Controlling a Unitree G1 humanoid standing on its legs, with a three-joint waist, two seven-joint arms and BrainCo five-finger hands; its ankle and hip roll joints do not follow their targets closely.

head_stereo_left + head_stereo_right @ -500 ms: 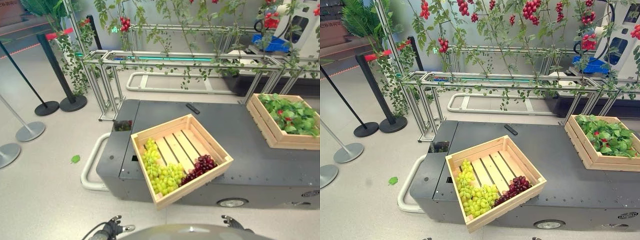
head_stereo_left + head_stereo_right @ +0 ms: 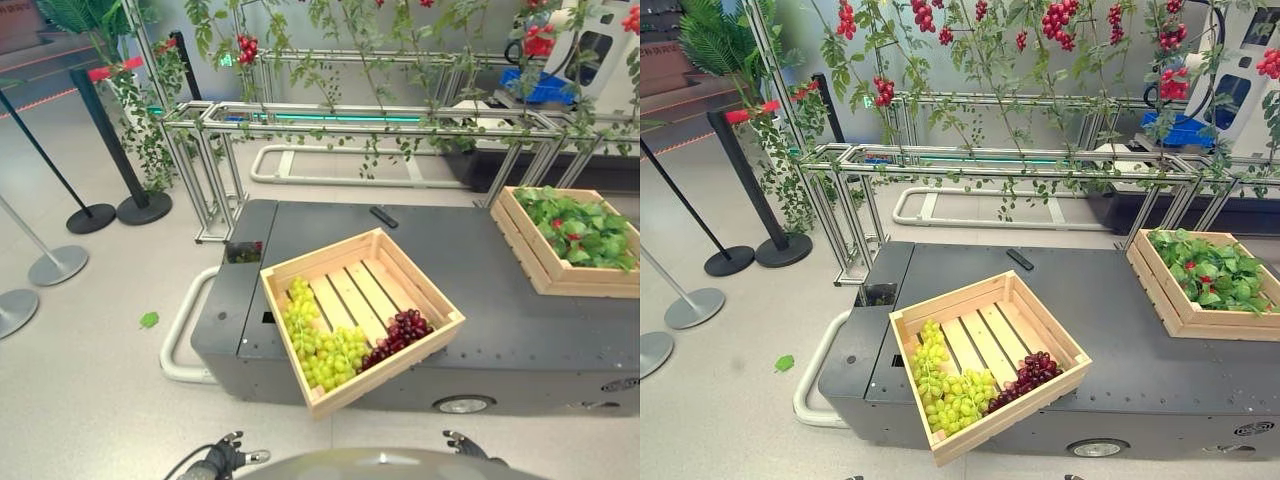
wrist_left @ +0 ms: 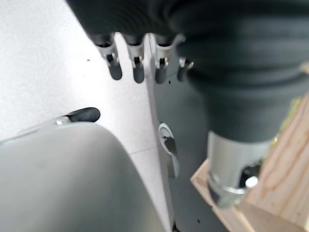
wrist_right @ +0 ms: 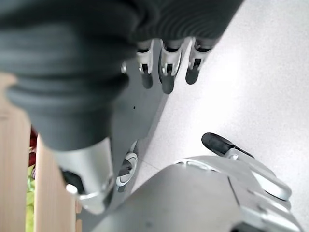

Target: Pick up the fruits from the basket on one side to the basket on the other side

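A wooden crate (image 2: 322, 253) sits askew at the front of a grey platform (image 2: 490, 290), one corner hanging over the edge. Green grapes (image 2: 320, 345) lie along its near left side, and dark red grapes (image 2: 400, 331) sit in its near right corner. A second wooden crate (image 2: 542, 268) at the far right holds green leaves (image 2: 580, 225) with a few red fruits. My left hand (image 2: 226, 455) and right hand (image 2: 466, 444) hang low in front of the platform, apart from both crates. In the wrist views the left fingers (image 3: 136, 65) and right fingers (image 4: 166, 67) are relaxed and hold nothing.
A small black remote (image 2: 384, 217) lies on the platform behind the near crate. A metal frame (image 2: 380, 120) hung with vines and red berries stands beyond it. Barrier posts (image 2: 140, 205) stand on the floor at the left, and a green leaf (image 2: 149, 320) lies there.
The whole picture has shifted slightly with the camera. The crates, the fruit and both hands stay where they were.
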